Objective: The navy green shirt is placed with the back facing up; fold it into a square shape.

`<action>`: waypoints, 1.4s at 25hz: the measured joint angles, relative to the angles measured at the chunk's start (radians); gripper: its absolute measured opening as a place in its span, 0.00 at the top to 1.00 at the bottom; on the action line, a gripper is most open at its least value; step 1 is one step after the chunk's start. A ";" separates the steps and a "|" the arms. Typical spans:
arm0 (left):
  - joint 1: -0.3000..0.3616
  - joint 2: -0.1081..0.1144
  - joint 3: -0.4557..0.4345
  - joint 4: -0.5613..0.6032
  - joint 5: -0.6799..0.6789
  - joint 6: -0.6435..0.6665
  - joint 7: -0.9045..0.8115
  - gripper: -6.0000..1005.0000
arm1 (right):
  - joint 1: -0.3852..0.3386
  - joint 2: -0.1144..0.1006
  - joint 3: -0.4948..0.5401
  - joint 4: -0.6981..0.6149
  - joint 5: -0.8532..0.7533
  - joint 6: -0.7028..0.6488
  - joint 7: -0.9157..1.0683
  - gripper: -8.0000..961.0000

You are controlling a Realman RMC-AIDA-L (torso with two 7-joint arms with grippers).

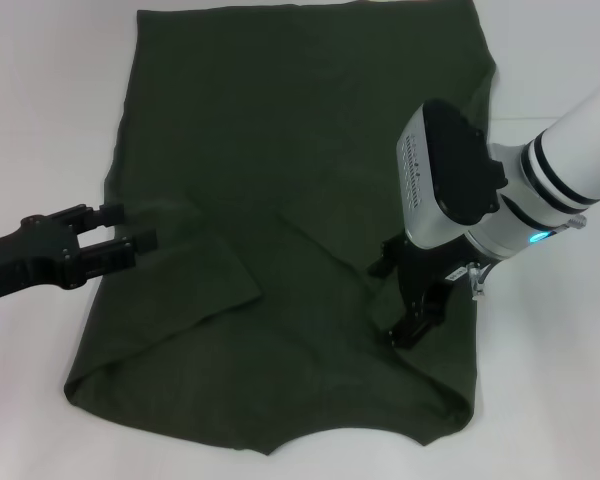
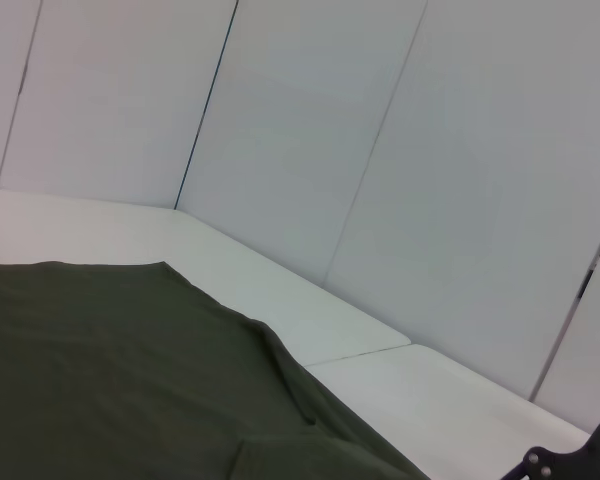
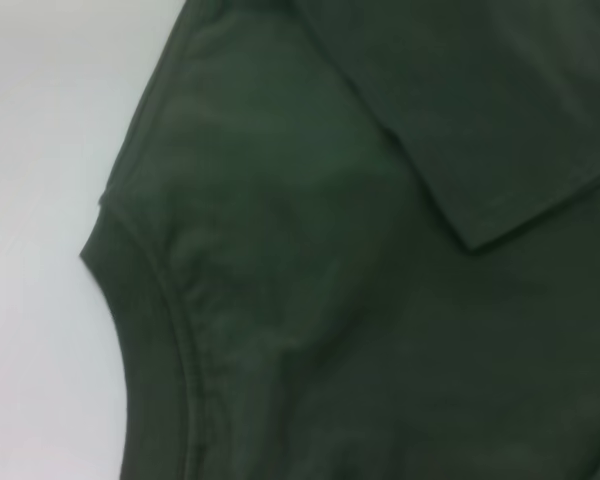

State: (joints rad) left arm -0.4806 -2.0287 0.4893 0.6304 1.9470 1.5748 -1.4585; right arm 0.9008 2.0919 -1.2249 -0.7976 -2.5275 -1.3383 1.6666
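Note:
The navy green shirt (image 1: 300,180) lies flat on the white table (image 1: 40,100), plain side up, with its neckline (image 1: 345,435) toward me. Both sleeves are folded inward over the body. My left gripper (image 1: 125,227) sits at the shirt's left edge, open, with nothing visibly between its fingers. My right gripper (image 1: 390,303) points down over the shirt's right part near the shoulder, with its fingers spread. The right wrist view shows the shirt (image 3: 380,300), its ribbed collar (image 3: 160,330) and a folded sleeve's hem (image 3: 480,215). The left wrist view catches a corner of the shirt (image 2: 130,370).
White table surface (image 2: 310,320) surrounds the shirt on all sides. Pale wall panels (image 2: 310,130) stand behind the table in the left wrist view. The right arm's white forearm (image 1: 570,160) reaches in from the right over the shirt's edge.

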 joint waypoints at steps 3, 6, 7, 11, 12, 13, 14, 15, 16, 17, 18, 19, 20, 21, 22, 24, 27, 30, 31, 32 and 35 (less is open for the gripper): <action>0.000 0.000 0.000 0.000 0.003 -0.001 0.000 0.24 | 0.000 0.000 -0.020 0.003 -0.001 0.004 0.000 0.04; 0.003 -0.001 0.004 0.000 0.008 0.003 0.003 0.24 | 0.001 0.002 -0.041 0.005 -0.002 0.008 0.001 0.04; 0.004 -0.001 0.006 0.000 0.011 0.005 0.007 0.24 | 0.001 0.002 -0.046 0.005 -0.002 0.012 0.003 0.04; 0.010 -0.004 0.010 -0.008 0.023 0.008 0.032 0.24 | 0.001 0.003 -0.056 0.008 -0.001 0.022 0.004 0.04; 0.012 -0.004 0.011 -0.012 0.025 0.009 0.037 0.24 | 0.001 0.003 -0.058 0.009 0.000 0.022 0.004 0.04; 0.013 -0.005 0.011 -0.013 0.027 0.009 0.040 0.24 | 0.002 0.004 -0.059 0.010 0.003 0.022 0.004 0.04; 0.014 -0.006 0.011 -0.014 0.030 0.009 0.042 0.24 | 0.002 0.004 -0.059 0.010 0.003 0.022 0.004 0.04; 0.014 -0.006 0.012 -0.014 0.032 0.009 0.042 0.24 | 0.002 0.004 -0.060 0.011 0.004 0.022 0.004 0.04; 0.015 -0.007 0.012 -0.014 0.032 0.009 0.042 0.24 | 0.003 0.004 -0.060 0.011 0.004 0.022 0.004 0.04; 0.015 -0.007 0.012 -0.014 0.033 0.010 0.042 0.24 | 0.003 0.004 -0.060 0.011 0.005 0.022 0.005 0.04; 0.015 -0.007 0.012 -0.014 0.034 0.010 0.042 0.24 | 0.003 0.004 -0.059 0.011 0.005 0.022 0.006 0.04; 0.016 -0.007 0.012 -0.014 0.035 0.010 0.042 0.24 | 0.003 0.004 -0.059 0.011 0.005 0.022 0.007 0.04; 0.016 -0.007 0.012 -0.014 0.036 0.011 0.042 0.24 | 0.003 0.004 -0.058 0.011 0.006 0.022 0.008 0.04; 0.016 -0.007 0.012 -0.015 0.038 0.011 0.042 0.24 | 0.003 0.004 -0.057 0.011 0.006 0.022 0.009 0.04; 0.016 -0.007 0.012 -0.015 0.038 0.011 0.042 0.24 | 0.003 0.004 -0.055 0.011 0.006 0.022 0.009 0.04; 0.016 -0.007 0.012 -0.015 0.041 0.011 0.042 0.24 | 0.003 0.004 -0.050 0.011 0.006 0.022 0.010 0.04; 0.016 -0.007 0.011 -0.010 0.045 0.012 0.040 0.24 | 0.003 0.000 -0.035 0.005 0.021 0.019 0.021 0.04; 0.018 -0.003 0.004 -0.004 0.048 0.013 0.036 0.24 | 0.001 -0.010 0.045 -0.008 0.050 -0.016 0.032 0.04; 0.018 -0.001 0.003 -0.003 0.049 0.015 0.035 0.24 | 0.000 -0.014 0.092 -0.010 0.057 -0.035 0.033 0.04; 0.019 0.000 0.002 -0.002 0.051 0.015 0.035 0.24 | -0.001 -0.019 0.137 -0.011 0.063 -0.052 0.033 0.04; 0.019 0.002 0.000 0.001 0.066 0.016 0.030 0.24 | -0.011 -0.039 0.297 -0.011 0.097 -0.105 0.033 0.04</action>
State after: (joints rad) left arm -0.4621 -2.0271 0.4892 0.6317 2.0135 1.5910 -1.4288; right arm 0.8895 2.0532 -0.9281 -0.8089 -2.4306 -1.4434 1.7001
